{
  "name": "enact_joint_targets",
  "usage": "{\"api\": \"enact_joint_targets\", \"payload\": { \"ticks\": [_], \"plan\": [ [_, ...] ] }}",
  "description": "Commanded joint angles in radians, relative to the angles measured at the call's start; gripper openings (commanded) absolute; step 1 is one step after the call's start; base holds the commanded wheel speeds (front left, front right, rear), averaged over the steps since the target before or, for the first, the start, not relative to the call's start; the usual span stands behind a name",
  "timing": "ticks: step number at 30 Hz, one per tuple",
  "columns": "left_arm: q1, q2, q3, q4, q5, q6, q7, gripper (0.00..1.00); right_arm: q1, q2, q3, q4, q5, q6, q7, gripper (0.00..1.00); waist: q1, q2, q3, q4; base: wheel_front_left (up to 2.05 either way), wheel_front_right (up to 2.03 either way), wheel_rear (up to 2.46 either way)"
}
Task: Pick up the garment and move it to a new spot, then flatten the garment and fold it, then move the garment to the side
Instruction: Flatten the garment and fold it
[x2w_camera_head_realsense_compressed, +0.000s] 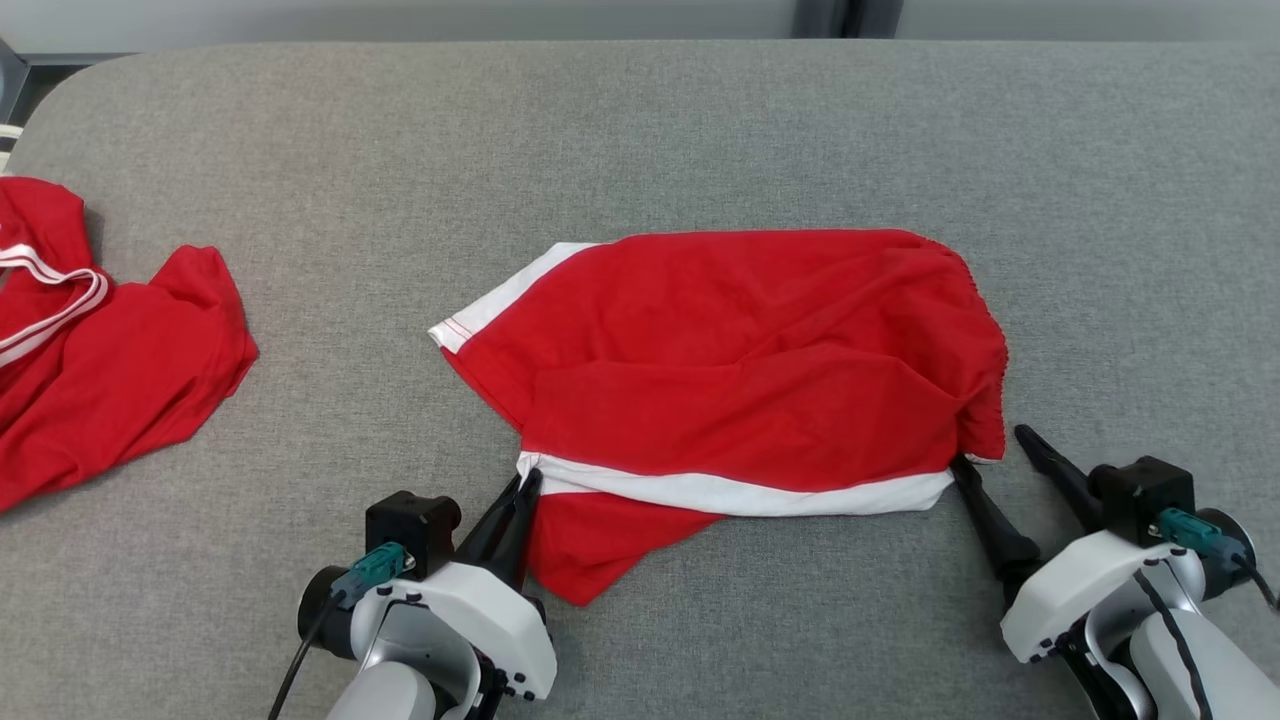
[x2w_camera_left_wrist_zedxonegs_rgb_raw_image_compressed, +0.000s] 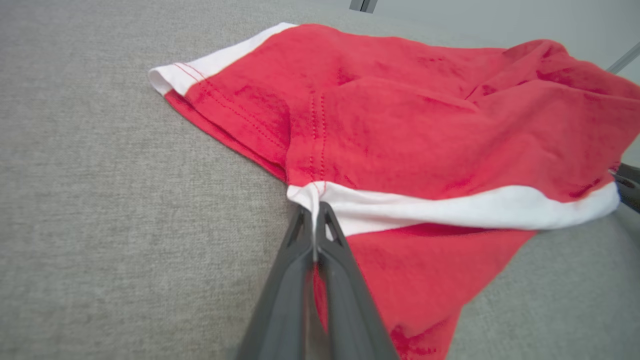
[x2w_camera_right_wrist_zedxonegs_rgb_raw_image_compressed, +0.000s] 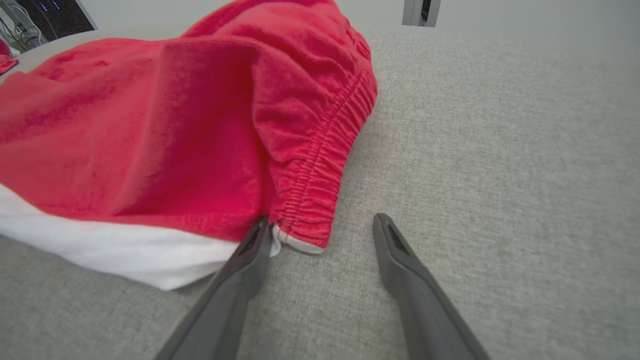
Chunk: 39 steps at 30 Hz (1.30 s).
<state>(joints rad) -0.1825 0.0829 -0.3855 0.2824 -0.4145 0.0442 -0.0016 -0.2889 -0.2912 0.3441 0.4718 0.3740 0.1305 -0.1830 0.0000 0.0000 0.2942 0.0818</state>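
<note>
So, two red garments on the grey fabric-covered table (x2w_camera_head_realsense_compressed: 700, 130). The red cloth shorts with white trim (x2w_camera_head_realsense_compressed: 740, 350) lie just ahead of the left gripper (x2w_camera_head_realsense_compressed: 528, 480), which pinches their white hem corner. The right gripper (x2w_camera_head_realsense_compressed: 992, 448) is spread wide, one finger touching the waistband end. The crumpled red second garment (x2w_camera_head_realsense_compressed: 110, 380) sits well off to the left gripper's left.
</note>
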Motion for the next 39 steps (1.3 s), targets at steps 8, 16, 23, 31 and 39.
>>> {"api": "enact_joint_targets", "payload": {
  "ticks": [8,16,23,31,39],
  "plan": [
    [-0.036,0.000,-0.003,0.017,0.001,-0.003,-0.036,0.00,-0.048,-0.027,0.090,0.076,0.062,0.000,-0.014,0.00,0.0000,0.0000,0.012,0.006,0.00,0.00,0.00],
    [-0.065,0.015,0.022,-0.016,0.018,0.003,-0.148,0.00,-0.044,-0.051,0.063,0.002,0.123,0.000,-0.071,0.00,0.0000,0.0000,-0.006,0.000,0.00,0.00,0.00],
    [-0.118,0.047,0.033,-0.097,0.049,0.004,-0.203,0.00,-0.016,-0.068,0.008,-0.178,0.175,0.000,-0.079,0.00,0.0000,0.0000,-0.048,-0.030,0.00,0.00,0.00],
    [-0.234,0.073,0.026,-0.186,0.093,-0.007,-0.203,0.00,-0.050,-0.089,-0.070,-0.374,0.297,0.000,-0.006,0.00,0.0000,0.0000,-0.099,-0.059,0.00,0.00,0.00],
    [-0.340,0.095,0.036,-0.262,0.114,-0.005,-0.177,0.00,-0.112,-0.083,-0.215,-0.512,0.310,0.001,0.091,0.00,0.0000,0.0000,-0.147,-0.082,0.00,0.00,0.00]
  ]
}}
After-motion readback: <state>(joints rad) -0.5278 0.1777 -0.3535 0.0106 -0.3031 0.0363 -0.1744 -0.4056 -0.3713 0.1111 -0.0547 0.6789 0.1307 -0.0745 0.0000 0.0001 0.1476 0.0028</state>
